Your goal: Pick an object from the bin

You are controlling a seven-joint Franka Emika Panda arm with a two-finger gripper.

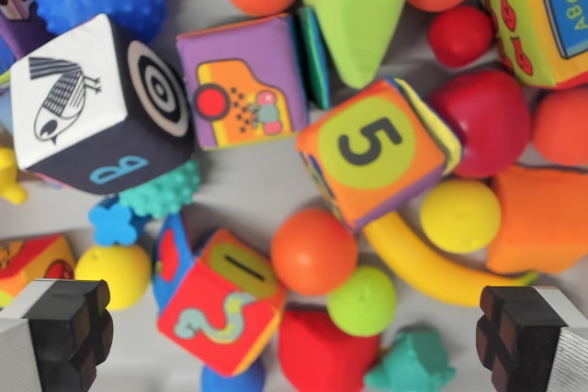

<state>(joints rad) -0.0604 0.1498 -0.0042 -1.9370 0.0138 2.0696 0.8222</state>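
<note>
Orange cloth covers the number-five block (377, 149), a soft cube with a dark 5 on a green disc, lying tilted near the middle of the bin floor (248, 185). The gripper (294, 332) hangs over the lower edge of the wrist view, its two black fingers (69, 319) spread wide at the bottom corners with nothing between them; the block lies above and slightly to the wrist view's right of the gap. Against the block's lower edge curves a yellow banana (432, 268). Just below the block sit an orange ball (312, 252) and a green ball (364, 300). A yellow ball (459, 215) touches the banana beside the block's lower right corner. To the block's right is a dark red apple (491, 121). Left of the block stands a purple cube (243, 80), and farther left a black-and-white cube (96, 103) with a bird picture. Above the block points a green wedge (363, 2).
</note>
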